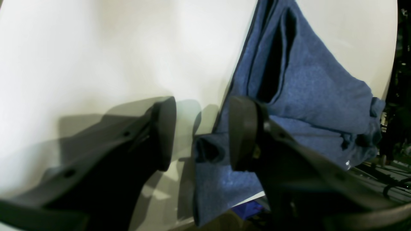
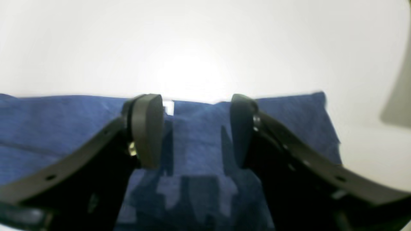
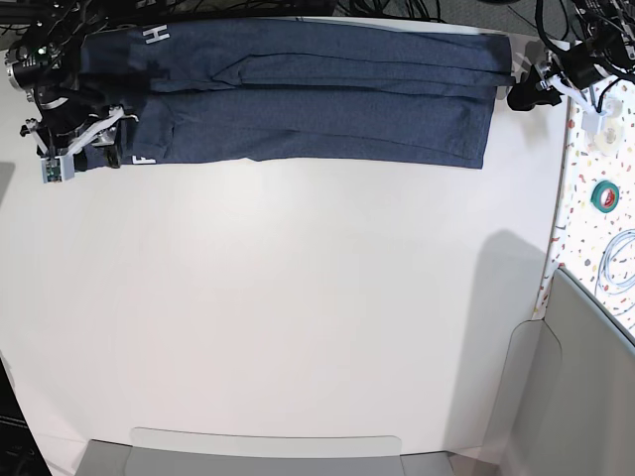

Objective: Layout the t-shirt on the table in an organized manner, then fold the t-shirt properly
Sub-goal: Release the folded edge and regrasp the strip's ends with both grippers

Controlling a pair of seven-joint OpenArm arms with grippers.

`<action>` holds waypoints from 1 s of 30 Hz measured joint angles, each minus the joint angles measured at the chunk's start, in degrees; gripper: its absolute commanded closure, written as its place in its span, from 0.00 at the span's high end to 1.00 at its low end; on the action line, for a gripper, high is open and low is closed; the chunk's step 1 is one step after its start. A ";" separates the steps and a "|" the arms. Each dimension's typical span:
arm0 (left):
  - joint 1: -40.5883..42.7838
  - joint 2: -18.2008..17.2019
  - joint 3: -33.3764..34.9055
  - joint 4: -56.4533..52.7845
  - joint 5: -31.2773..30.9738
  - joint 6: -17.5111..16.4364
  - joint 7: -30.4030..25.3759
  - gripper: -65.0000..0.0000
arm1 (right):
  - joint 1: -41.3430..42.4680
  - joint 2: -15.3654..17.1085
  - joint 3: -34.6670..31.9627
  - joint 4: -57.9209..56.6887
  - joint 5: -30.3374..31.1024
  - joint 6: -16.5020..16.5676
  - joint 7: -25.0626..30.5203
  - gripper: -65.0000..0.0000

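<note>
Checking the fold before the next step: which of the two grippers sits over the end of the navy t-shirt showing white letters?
The right gripper, at the base view's left, over the navy-blue heathered t-shirt where white letters show; the left gripper is at the plain end.

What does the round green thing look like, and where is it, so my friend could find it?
Start at the big white table and look past its right edge in the base view, to the speckled confetti strip. On it lies the green tape roll, a small flat ring with a hole. Its solid green sets it apart from the pale coiled cable just below it in the picture.
</note>
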 measured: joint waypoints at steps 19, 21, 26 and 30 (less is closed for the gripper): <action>2.51 0.00 9.46 0.44 -7.32 -1.07 -0.24 0.42 | -0.04 -0.04 0.00 0.00 1.77 -0.04 0.02 0.51; 2.21 0.02 9.66 0.44 -7.34 -1.09 -0.09 0.42 | -0.07 -0.17 0.00 -0.02 1.77 -0.04 0.02 0.51; 0.13 0.26 9.86 0.28 -6.84 -1.07 0.39 0.42 | -0.07 -0.26 0.00 -0.02 1.79 -0.04 0.02 0.51; -0.74 1.86 9.81 0.20 -6.88 -1.09 -0.02 0.42 | -0.04 -0.39 0.00 -0.02 1.79 -0.04 0.02 0.51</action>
